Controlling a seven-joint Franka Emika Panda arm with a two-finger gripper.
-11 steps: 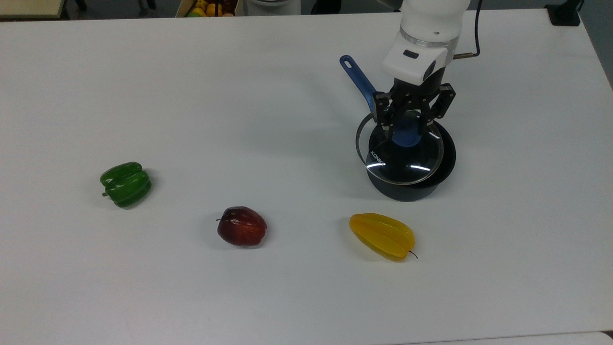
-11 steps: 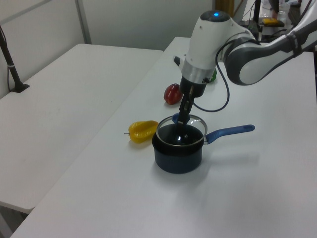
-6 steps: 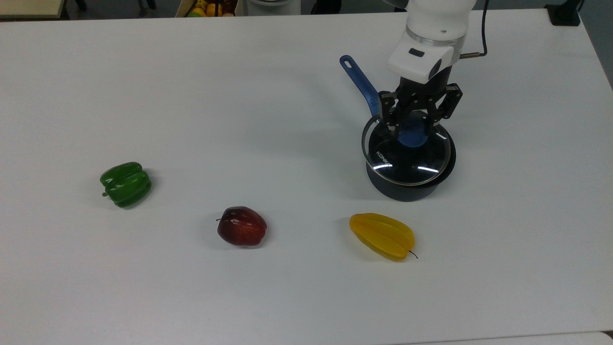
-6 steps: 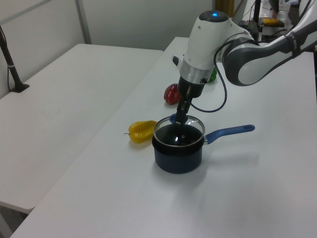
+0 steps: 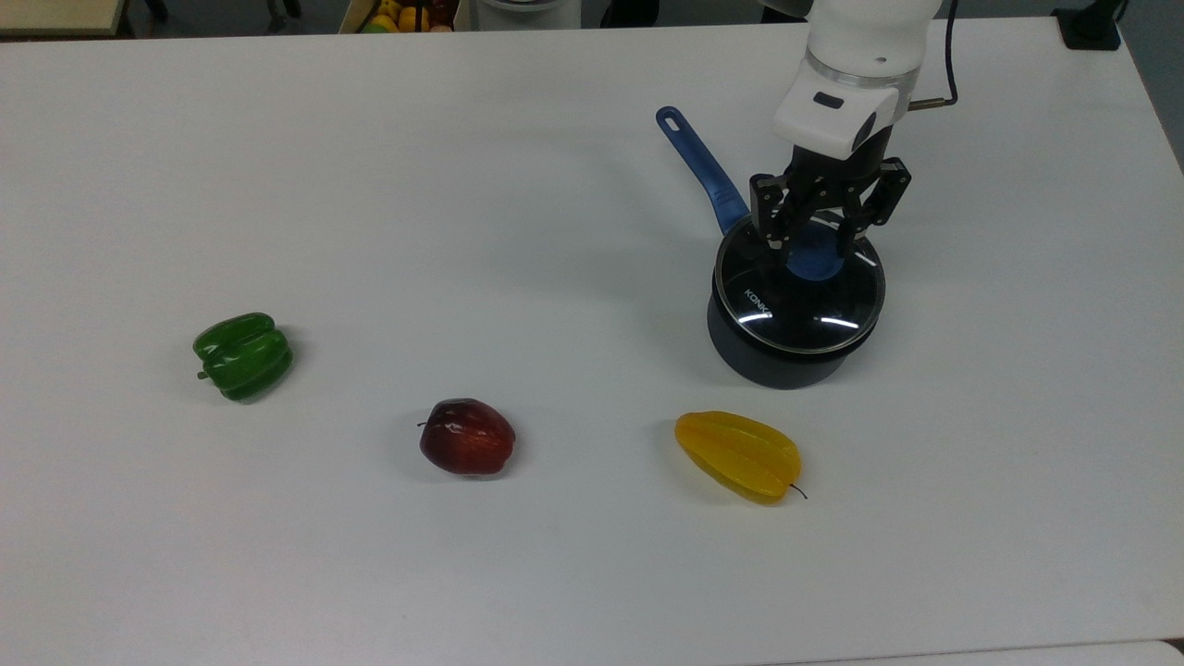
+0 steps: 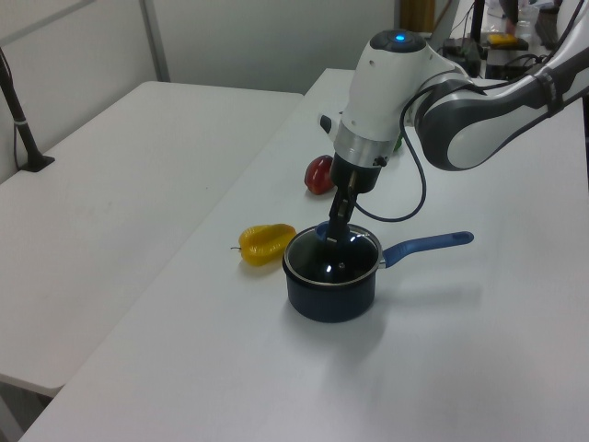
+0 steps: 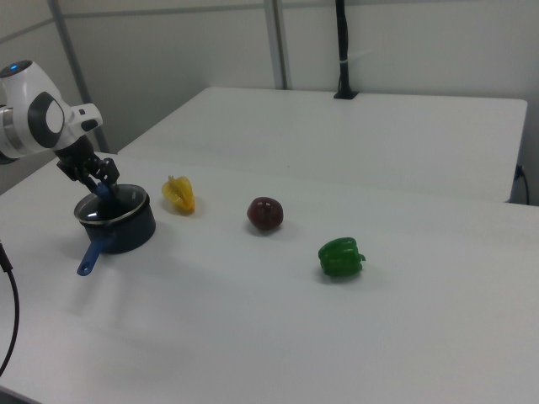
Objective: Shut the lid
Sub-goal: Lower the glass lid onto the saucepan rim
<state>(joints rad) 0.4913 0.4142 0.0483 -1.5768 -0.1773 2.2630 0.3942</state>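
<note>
The lid (image 5: 799, 298) was seen seated on the dark pot (image 5: 786, 356), rim to rim. Its blue knob (image 5: 814, 262) was clamped by the gripper (image 5: 812, 248), fingers closed on it. In the top view, the pot's blue handle (image 5: 700, 168) pointed to approx. 11 o'clock; a yellow starfruit (image 5: 738, 455) lay at 6 o'clock on the bench (image 5: 462, 185).

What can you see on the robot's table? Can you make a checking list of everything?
Surface: white table, bare between the things.
Job's things: glass lid sits level on the dark pot; blue knob; blue pot handle.
Clutter: green pepper, red apple, yellow starfruit, all apart from the pot.
Gripper: gripper around the knob.
Cables: black cable by the wrist.
Surroundings: a second white table; a box of fruit past the table's far edge.
</note>
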